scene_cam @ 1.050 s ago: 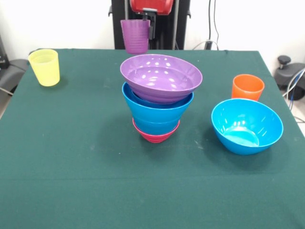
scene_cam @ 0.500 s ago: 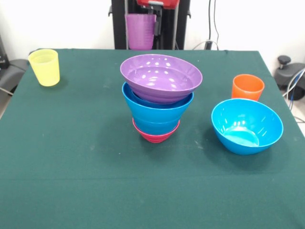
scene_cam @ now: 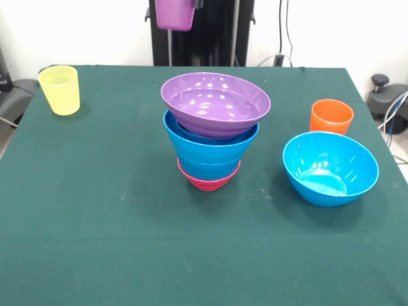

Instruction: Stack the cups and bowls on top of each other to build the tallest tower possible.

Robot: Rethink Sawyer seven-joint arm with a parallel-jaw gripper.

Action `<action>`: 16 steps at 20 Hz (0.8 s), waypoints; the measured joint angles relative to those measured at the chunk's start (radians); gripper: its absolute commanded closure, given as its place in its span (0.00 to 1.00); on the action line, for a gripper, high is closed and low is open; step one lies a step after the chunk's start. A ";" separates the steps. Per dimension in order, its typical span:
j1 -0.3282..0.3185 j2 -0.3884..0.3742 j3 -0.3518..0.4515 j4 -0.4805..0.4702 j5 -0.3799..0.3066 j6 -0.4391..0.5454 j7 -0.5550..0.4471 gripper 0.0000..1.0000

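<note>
At the top edge of the frame, left of centre, the lower part of the purple cup (scene_cam: 174, 15) hangs in the air well above the green tabletop (scene_cam: 95, 210). The claw itself is cut off by the frame edge, so its opening cannot be told, nor how it grips the cup.

In the middle of the frame stands the tower (scene_cam: 213, 131): a magenta bowl (scene_cam: 208, 180) at the base, blue bowls (scene_cam: 210, 150) nested above it, and a wide purple bowl (scene_cam: 215, 104) on top, tilted and empty.

At the upper left sits the yellow cup (scene_cam: 60, 90), upright. At the right, the orange cup (scene_cam: 331, 116) stands just behind a lone blue bowl (scene_cam: 330, 167), which leans toward the camera.
</note>
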 measured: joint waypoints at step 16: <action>0.057 0.034 0.040 -0.112 0.025 0.025 0.000 1.00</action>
